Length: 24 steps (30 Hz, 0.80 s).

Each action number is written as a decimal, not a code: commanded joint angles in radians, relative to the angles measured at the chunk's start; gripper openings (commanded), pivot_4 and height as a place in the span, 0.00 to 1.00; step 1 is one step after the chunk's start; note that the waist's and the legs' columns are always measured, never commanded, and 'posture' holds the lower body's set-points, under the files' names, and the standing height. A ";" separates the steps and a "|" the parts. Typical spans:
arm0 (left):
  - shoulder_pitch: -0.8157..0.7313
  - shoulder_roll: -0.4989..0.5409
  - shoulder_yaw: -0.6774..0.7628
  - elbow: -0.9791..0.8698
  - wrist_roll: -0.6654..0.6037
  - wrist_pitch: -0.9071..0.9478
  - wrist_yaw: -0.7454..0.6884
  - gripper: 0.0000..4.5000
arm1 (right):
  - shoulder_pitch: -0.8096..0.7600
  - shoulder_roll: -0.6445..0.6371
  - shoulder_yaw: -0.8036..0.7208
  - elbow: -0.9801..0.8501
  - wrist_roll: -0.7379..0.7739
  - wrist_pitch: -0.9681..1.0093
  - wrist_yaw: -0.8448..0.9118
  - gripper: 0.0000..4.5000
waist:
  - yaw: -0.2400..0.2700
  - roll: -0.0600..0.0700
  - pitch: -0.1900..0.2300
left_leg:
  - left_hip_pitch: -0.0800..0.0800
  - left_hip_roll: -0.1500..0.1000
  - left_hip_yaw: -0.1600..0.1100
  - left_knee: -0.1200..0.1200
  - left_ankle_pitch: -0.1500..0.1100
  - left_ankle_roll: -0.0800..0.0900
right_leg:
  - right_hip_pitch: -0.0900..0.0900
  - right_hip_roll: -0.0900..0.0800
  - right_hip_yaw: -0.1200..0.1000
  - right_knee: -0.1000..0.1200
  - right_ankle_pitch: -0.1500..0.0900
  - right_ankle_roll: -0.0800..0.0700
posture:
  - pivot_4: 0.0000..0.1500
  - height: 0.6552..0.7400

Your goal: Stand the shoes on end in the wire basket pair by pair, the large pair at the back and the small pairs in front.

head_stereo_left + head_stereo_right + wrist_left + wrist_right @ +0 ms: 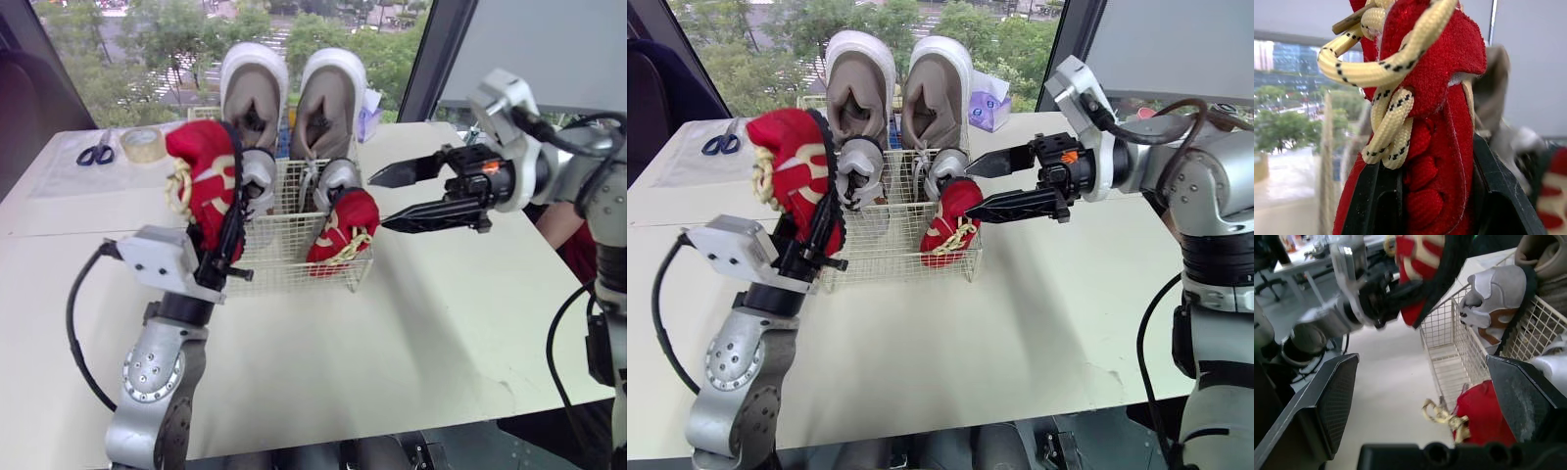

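**Last red shoe poised over the basket**

Nearest the viewer, the left gripper [223,253] is clamped on a small red shoe [201,162]. It holds the shoe roughly upright just above the front-left corner of the wire basket [294,266], which sits on the pale table [411,333]. Inside, the large beige pair [253,93] stands on end at the back with a small grey pair [260,171] before it. The other red shoe [343,220] fills the front-right corner. Beside it hovers the right gripper [380,202], fingers apart and empty. This looks like the final placement: the held shoe apparently needs lowering upright into the vacant front-left slot, then releasing.
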 commanded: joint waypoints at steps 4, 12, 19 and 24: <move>0.050 0.010 -0.015 0.110 0.064 -0.165 -0.030 0.25 | 0.048 0.032 -0.128 -0.141 0.155 0.139 -0.160 1.00 | 0.001 0.001 0.000 | 0.000 0.000 0.000 0.000 0.000 0.000 | 0.000 -0.001 0.000 0.000 0.000 0.000 | 1.00 1.00; 0.006 0.007 0.012 0.309 0.115 -0.354 -0.027 0.25 | 0.104 0.097 -0.160 -0.179 0.245 0.187 -0.295 1.00 | 0.000 0.017 -0.009 | 0.000 0.000 0.001 -0.001 -0.001 0.001 | 0.001 -0.002 -0.001 -0.004 0.000 0.000 | 1.00 1.00; -0.080 -0.005 -0.030 0.230 0.155 -0.340 -0.013 0.25 | 0.102 0.066 -0.157 -0.159 0.258 0.188 -0.289 1.00 | 0.003 0.017 -0.009 | -0.001 0.000 -0.001 -0.001 0.000 0.001 | 0.001 -0.001 -0.003 -0.006 0.000 0.000 | 1.00 1.00; -0.093 -0.018 -0.059 0.156 0.179 -0.303 -0.004 0.25 | 0.103 0.052 -0.153 -0.157 0.263 0.189 -0.282 1.00 | 0.002 0.017 -0.009 | -0.007 -0.001 0.000 -0.001 -0.003 0.006 | 0.000 -0.001 -0.003 -0.011 0.000 0.001 | 1.00 1.00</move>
